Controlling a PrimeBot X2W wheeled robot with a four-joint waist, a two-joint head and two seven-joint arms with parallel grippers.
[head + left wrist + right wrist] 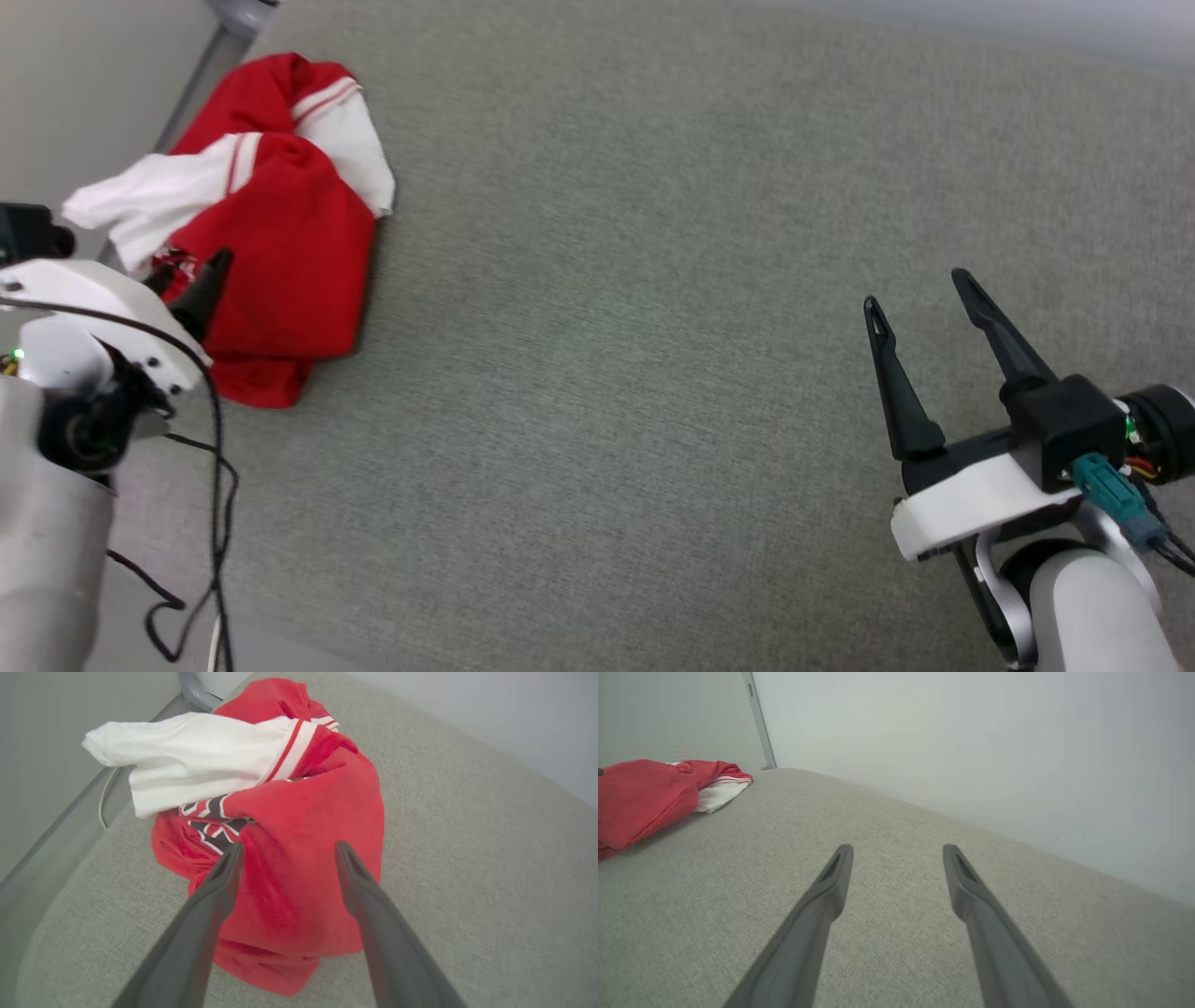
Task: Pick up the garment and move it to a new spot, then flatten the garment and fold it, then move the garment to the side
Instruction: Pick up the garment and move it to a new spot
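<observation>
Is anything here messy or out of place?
Yes: the red shirt lies crumpled in a heap at the far left corner of the grey surface, its lettering half hidden in folds and one white sleeve poking past the edge. The left pincer is open, aimed at it.

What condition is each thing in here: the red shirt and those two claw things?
garment: crumpled in a heap near the left edge of the grey surface, one white sleeve sticking out, not folded, not gripped.
left gripper: open, fingers spread over the garment, nothing clamped; whether the tips touch the cloth cannot be told.
right gripper: open, empty, over bare grey surface well away from the garment.
</observation>
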